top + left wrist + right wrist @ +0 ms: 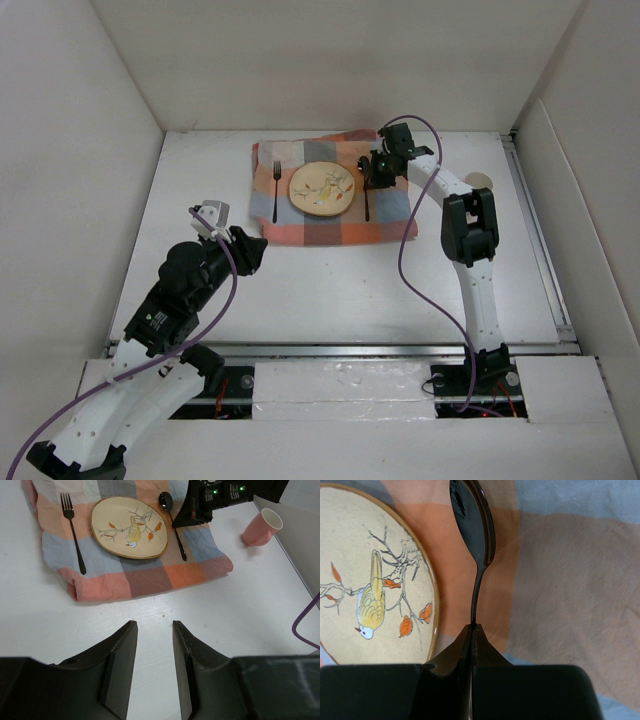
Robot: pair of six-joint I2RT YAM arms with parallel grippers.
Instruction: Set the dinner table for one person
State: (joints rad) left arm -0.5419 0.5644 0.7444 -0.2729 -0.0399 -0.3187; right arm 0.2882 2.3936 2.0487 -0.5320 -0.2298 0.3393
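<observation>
On the white dinner table [330, 290] lies a checked cloth [300, 228] with a bird-patterned plate [322, 188] at its middle. A black fork [275, 192] lies left of the plate. A black spoon [367, 205] lies right of it. My right gripper [372, 178] is shut on the spoon's handle, low over the cloth. The right wrist view shows the spoon [474, 525] running out from the closed gripper [472, 626] beside the plate [370, 575]. My left gripper [152, 625] is open and empty over bare table, in front of the cloth [145, 577].
A pink cup [261, 527] stands on the table right of the cloth, partly hidden behind the right arm in the top view [483, 181]. White walls enclose the table on the left, back and right. A purple cable [405, 250] hangs from the right arm.
</observation>
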